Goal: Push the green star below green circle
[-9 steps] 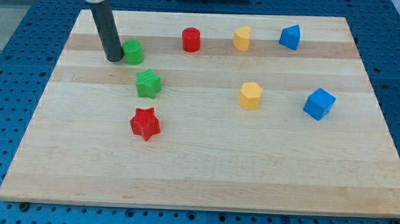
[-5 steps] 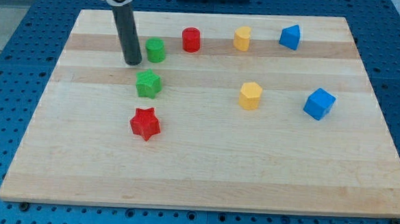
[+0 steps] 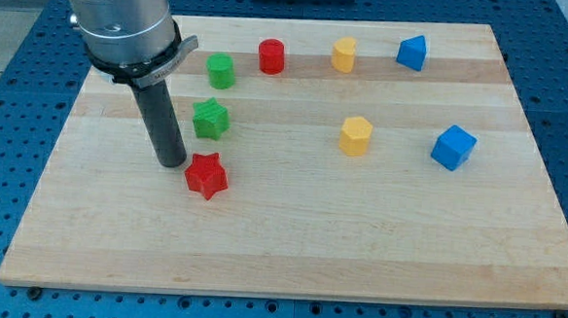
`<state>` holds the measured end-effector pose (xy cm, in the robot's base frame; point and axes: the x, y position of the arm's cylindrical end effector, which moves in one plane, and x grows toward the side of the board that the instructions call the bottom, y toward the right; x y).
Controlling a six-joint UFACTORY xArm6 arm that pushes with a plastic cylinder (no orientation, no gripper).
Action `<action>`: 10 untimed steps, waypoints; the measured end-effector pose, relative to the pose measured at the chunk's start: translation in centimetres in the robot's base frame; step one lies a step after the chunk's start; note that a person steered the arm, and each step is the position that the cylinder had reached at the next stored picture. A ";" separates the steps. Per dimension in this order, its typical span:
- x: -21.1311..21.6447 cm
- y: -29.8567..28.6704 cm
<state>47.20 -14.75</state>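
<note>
Your tip (image 3: 172,161) moved from beside green circle (image 3: 220,71) to just left of red star (image 3: 206,175), touching nothing. Green star (image 3: 210,118) unmoved, already directly below circle; task looks done.

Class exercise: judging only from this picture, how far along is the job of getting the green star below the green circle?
Looks essentially done: the green star sits directly below the green circle, apart from it. In hand: my tip rests lower left of the star, beside the red star, touching neither green block. Left: at most minor alignment.
</note>
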 end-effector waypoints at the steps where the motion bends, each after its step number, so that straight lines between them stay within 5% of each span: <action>1: 0.0 1.7; 4: -3.5 3.2; 6: -0.6 1.8; 10: -1.7 1.0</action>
<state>45.51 -13.76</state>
